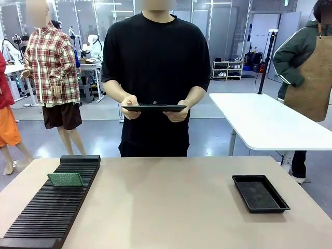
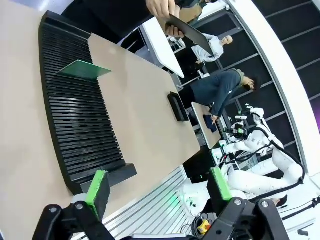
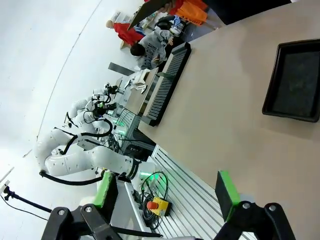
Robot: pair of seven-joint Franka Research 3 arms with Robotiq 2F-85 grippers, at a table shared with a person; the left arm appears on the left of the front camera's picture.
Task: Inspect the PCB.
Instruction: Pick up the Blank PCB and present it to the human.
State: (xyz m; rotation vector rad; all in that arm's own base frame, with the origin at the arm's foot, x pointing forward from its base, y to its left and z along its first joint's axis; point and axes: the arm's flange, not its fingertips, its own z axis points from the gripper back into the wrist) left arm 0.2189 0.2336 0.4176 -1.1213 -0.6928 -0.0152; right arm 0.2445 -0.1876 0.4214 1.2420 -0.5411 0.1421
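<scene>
The PCB (image 1: 65,179), a thin pale green speckled board, stands tilted in a slot of the black ribbed rack (image 1: 52,207) at the table's left; the left wrist view shows the PCB (image 2: 84,69) near the rack's far end. My left gripper (image 2: 157,185) hangs open high above the rack's near end, its green pads (image 2: 97,186) wide apart with nothing between them. Well off the table's near edge, my right gripper (image 3: 165,192) is open too, nothing in it.
A black tray (image 1: 260,193) lies at the table's right, bare inside. The person at the far side holds a dark clipboard (image 1: 154,108) in both hands. A white table (image 1: 270,122) stands behind at the right, with another person beside it.
</scene>
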